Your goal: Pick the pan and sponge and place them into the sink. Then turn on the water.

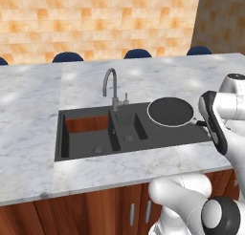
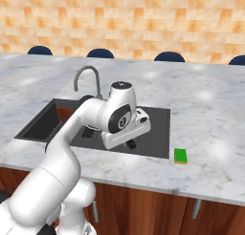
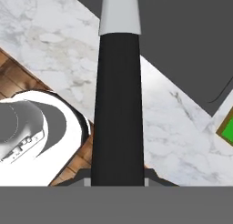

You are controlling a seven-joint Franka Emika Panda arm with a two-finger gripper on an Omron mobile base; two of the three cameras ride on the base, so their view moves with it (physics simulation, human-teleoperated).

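**Clamped on the pan handle, pan over the drainboard**

Nearest: white arm w/ dark joints, rising over the wood cabinet fronts [image 1: 110, 208] and reaching across the white marble counter [image 1: 28, 133]. Two-finger gripper [image 3: 117, 175] closed tight on the long black handle [image 3: 116, 104] of the round shallow dark pan w/ thin silvery rim [image 1: 171, 111]; in hand view, handle running straight up between the tips to a grey metal neck. Pan sitting over the flat drainboard at the right end of the dark grey-black rectangular sink unit [image 1: 86, 143], not in either basin; touching or just above, can't tell. Small flat bright green sponge w/ yellowish edge [image 2: 181, 155] lying on the marble just beside the sink's right front corner, apart from the gripper. Further back: grey metal gooseneck faucet [image 1: 111, 88] w/ small side lever behind the basins, spout arcing toward the larger one. Beyond the counter's far edge: tops of dark blue chairs [image 2: 100, 53], then orange tiled wall [image 1: 95, 19].
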